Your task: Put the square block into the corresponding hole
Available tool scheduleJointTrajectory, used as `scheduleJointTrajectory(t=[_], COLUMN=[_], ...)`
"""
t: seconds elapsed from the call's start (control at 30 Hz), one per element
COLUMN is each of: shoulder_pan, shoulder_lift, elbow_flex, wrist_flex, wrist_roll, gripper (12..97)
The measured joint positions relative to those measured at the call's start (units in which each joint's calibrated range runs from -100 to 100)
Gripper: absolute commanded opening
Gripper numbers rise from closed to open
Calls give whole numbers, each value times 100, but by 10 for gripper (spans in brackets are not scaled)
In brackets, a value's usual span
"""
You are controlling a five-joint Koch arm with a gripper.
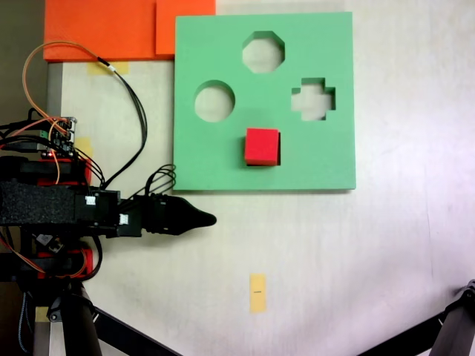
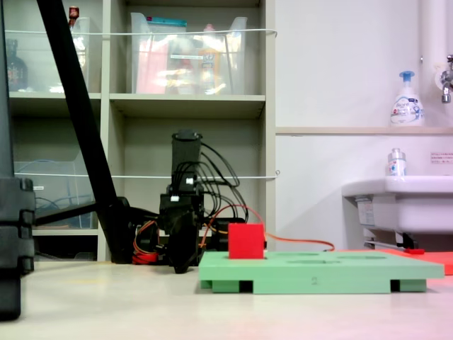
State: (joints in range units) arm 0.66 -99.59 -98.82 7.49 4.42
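The red square block [image 1: 262, 146] stands in the square hole [image 1: 256, 165] of the green foam board [image 1: 223, 156], covering nearly all of it. In the side-on fixed view the block [image 2: 246, 241] rises well above the board's top [image 2: 318, 268]. My gripper [image 1: 208, 219] lies left of and below the board's lower edge, apart from it, its jaws closed to a single point with nothing between them. Seen head-on, the gripper [image 2: 182, 263] hangs just over the table, left of the board.
The board also has a round cutout [image 1: 214, 101], an eight-sided cutout [image 1: 263, 52] and a cross cutout [image 1: 312, 99]. Orange foam sheets [image 1: 111, 30] lie at top left. A yellow tape marker [image 1: 257, 292] sits below. Tripod legs [image 1: 453, 330] cross the lower corners.
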Motion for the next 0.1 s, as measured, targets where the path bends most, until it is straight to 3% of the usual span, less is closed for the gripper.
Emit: scheduleJointTrajectory(t=[0.1], shoulder_pan=[0], shoulder_lift=[0], elbow_flex=[0], wrist_flex=[0], wrist_roll=[0], gripper=[486])
